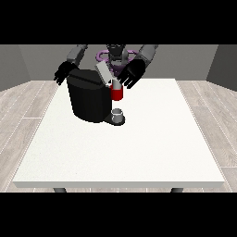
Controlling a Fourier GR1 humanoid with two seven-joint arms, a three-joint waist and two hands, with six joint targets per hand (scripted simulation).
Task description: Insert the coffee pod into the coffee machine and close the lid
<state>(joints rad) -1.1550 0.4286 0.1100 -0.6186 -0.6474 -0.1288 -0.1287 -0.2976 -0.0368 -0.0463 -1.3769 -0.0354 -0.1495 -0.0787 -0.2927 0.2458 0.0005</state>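
Note:
A black coffee machine (88,98) stands on the white table (139,148) at the back left. Its grey lid (103,73) is tilted up and open. A red part (117,94) shows at the machine's front, above a small grey cup (118,114) on the drip base. I cannot make out the coffee pod on its own. The hand at the view's right (131,74) hovers just right of the lid, fingers spread and relaxed, holding nothing that I can see. The hand at the view's left (63,72) hangs behind the machine's top left corner with straight fingers.
The table's front edge (120,184) lies near the bottom of the view. A wooden floor (23,115) surrounds the table on both sides, and grey walls stand behind the robot.

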